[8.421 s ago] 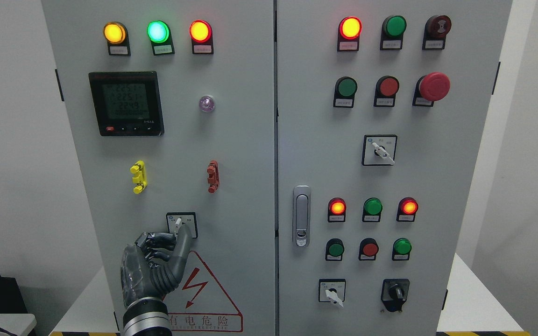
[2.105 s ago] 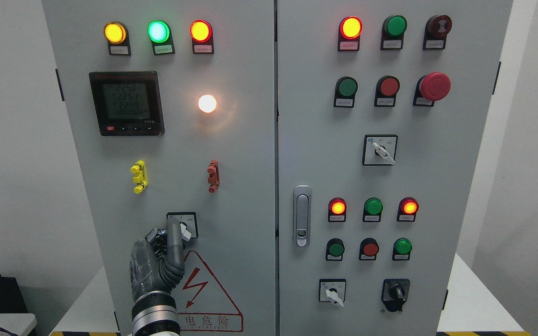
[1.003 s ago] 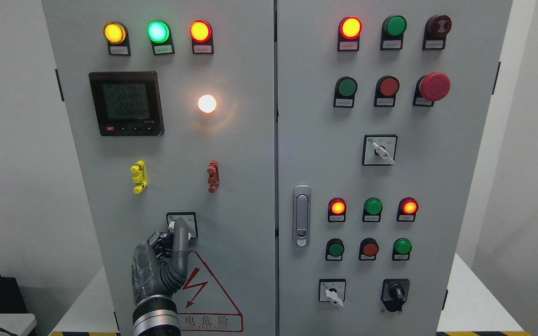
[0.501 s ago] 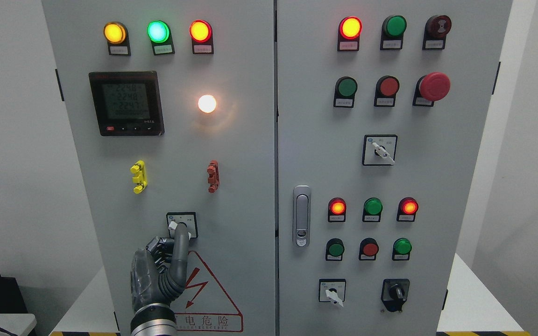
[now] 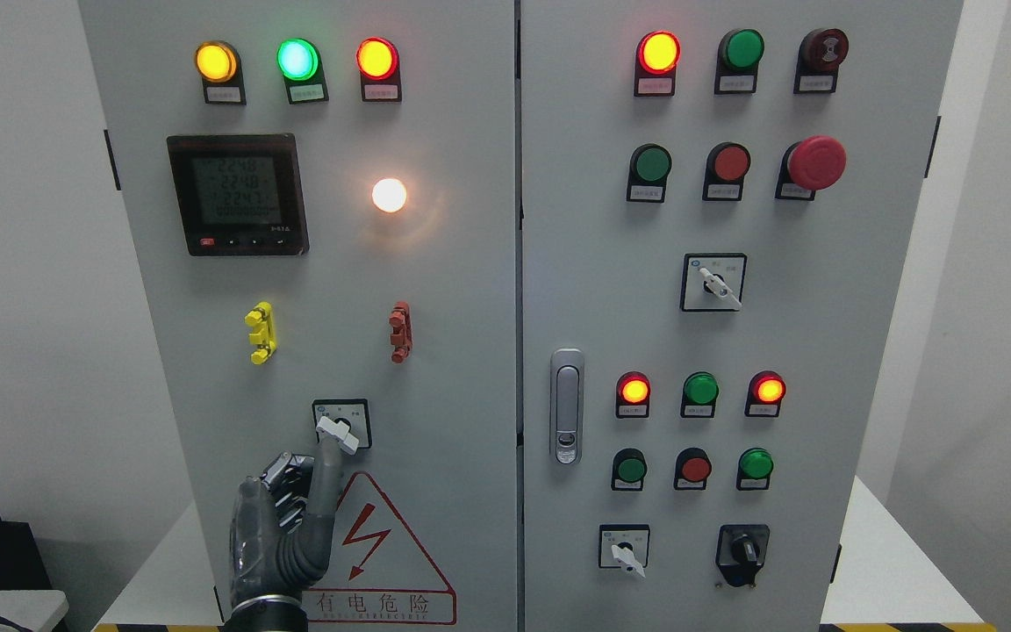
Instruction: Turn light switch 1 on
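Your left hand (image 5: 282, 518) sits just below the rotary switch (image 5: 338, 430) low on the cabinet's left door (image 5: 462, 351) — forefinger raised, other fingers curled, holding nothing. The lamp (image 5: 389, 195) above glows. The small, stiff knob likely wants a fingertip push on its white lever.

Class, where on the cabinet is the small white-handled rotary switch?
In the head view, the white-handled rotary switch sits low on the left door, above the red warning triangle, just above the left hand.

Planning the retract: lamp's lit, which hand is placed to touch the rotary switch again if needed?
Left. The left hand sits just below the rotary switch on the left door, under the lit lamp; the right hand isn't in view.
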Motion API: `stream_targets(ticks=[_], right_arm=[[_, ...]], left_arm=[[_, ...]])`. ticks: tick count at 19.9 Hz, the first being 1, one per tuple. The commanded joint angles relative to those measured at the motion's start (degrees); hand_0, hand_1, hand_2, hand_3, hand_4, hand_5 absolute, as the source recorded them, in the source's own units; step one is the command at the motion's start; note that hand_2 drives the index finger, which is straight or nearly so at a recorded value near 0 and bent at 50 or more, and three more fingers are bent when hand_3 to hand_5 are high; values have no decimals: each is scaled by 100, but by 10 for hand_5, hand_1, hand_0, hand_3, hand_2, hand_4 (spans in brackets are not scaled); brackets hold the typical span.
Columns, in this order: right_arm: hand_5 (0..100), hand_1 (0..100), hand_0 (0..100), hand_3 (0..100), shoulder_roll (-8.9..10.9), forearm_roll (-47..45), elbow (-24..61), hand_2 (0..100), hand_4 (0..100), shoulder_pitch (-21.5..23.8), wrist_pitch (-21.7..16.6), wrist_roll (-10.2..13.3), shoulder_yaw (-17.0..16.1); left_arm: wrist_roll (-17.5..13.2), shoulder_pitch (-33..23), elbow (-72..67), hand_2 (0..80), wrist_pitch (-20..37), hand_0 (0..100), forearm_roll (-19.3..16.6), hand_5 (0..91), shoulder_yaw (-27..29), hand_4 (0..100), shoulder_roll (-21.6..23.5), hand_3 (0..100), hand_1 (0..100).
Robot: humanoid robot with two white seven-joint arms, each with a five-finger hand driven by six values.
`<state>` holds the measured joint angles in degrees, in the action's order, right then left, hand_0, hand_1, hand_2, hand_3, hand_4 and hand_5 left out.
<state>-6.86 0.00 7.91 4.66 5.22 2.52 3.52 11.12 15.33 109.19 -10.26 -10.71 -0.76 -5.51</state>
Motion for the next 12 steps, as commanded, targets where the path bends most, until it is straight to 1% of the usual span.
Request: stream_targets(ticks=[1, 2, 5, 6, 7, 9, 10, 11, 12], right_arm=[[0, 389, 120, 0, 0, -97, 0, 0, 0, 0, -4, 2, 0], [0, 389, 120, 0, 0, -105, 0, 0, 0, 0, -4, 2, 0], [0, 389, 120, 0, 0, -105, 0, 0, 0, 0, -4, 2, 0], [0, 389, 120, 0, 0, -97, 0, 0, 0, 0, -4, 2, 0], [0, 389, 120, 0, 0, -105, 0, 0, 0, 0, -4, 2, 0], [0, 389, 120, 0, 0, -105, 0, 0, 0, 0, -4, 2, 0], [0, 389, 120, 0, 0, -105, 0, 0, 0, 0, -4, 2, 0], [0, 389, 120, 0, 0, -97, 0, 0, 0, 0, -4, 2, 0], [0, 389, 120, 0, 0, -97, 0, 0, 0, 0, -4, 2, 0]], left_arm=[[-697, -1214, -2, 647, 1101, 203, 8, 663, 1489, 819, 261, 835, 279], [-786, -1469, -64, 628, 1348, 203, 8, 600, 1796, 798, 261, 814, 261], [-1137, -1980, -563, 560, 2017, 204, 16, 472, 2859, 748, 252, 753, 238], [-1278, -2121, -844, 494, 2245, 208, 25, 418, 3202, 705, 261, 699, 231], [-1392, -2270, -1151, 458, 2456, 209, 25, 374, 3492, 662, 261, 657, 226], [-1499, -2587, -1906, 373, 2808, 216, 43, 249, 3871, 543, 261, 543, 188], [-1508, -2719, -2319, 307, 2897, 217, 52, 202, 3977, 484, 279, 477, 185], [-1508, -2807, -2723, 273, 2959, 218, 52, 186, 4083, 459, 322, 442, 183], [-1508, -2877, -3101, 217, 3037, 219, 60, 163, 4215, 418, 331, 391, 181]])
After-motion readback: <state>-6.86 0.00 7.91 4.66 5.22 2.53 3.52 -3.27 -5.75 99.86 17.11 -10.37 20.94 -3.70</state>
